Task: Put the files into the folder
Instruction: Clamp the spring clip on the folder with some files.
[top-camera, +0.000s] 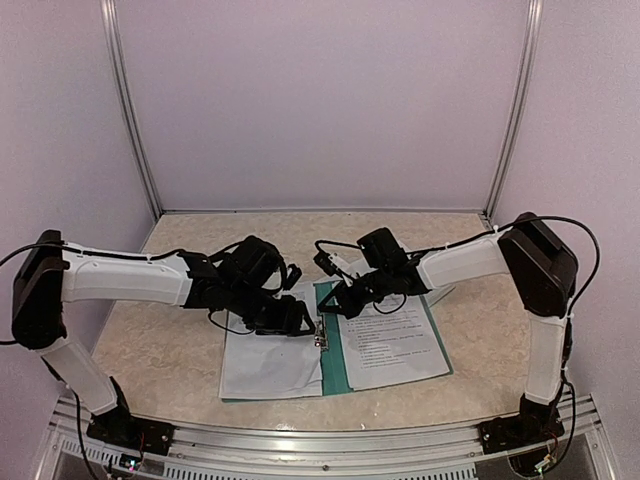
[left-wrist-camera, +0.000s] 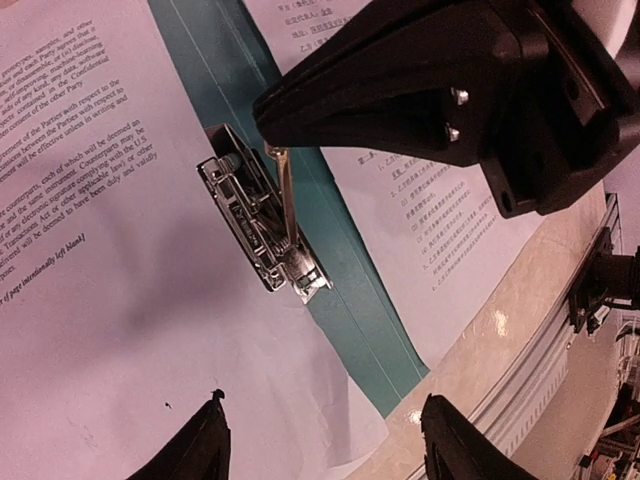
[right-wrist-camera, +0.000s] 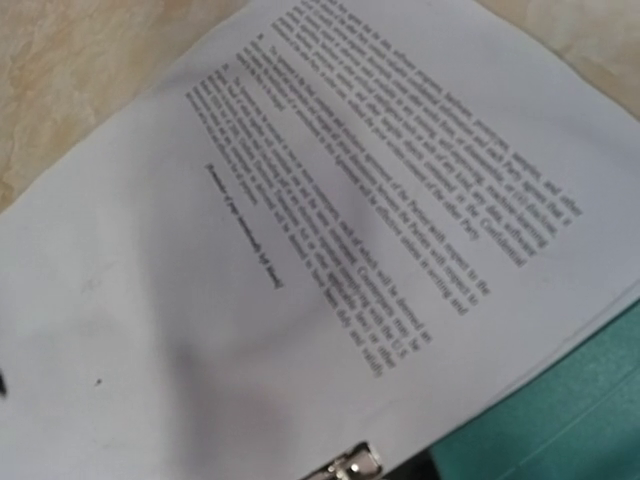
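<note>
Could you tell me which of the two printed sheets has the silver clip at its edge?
The left sheet: the clip sits at its inner edge. The right sheet lies apart from it, across a bare strip of the folder.

R gripper (top-camera: 335, 303) hangs directly over metal clip (left-wrist-camera: 262, 230), blocking access from above; L gripper (top-camera: 298, 320) crowds it from left. Table (top-camera: 160, 340) open left of folder (top-camera: 335, 375) & along far wall.

dim soft light, faint shadows, closeups blurry
</note>
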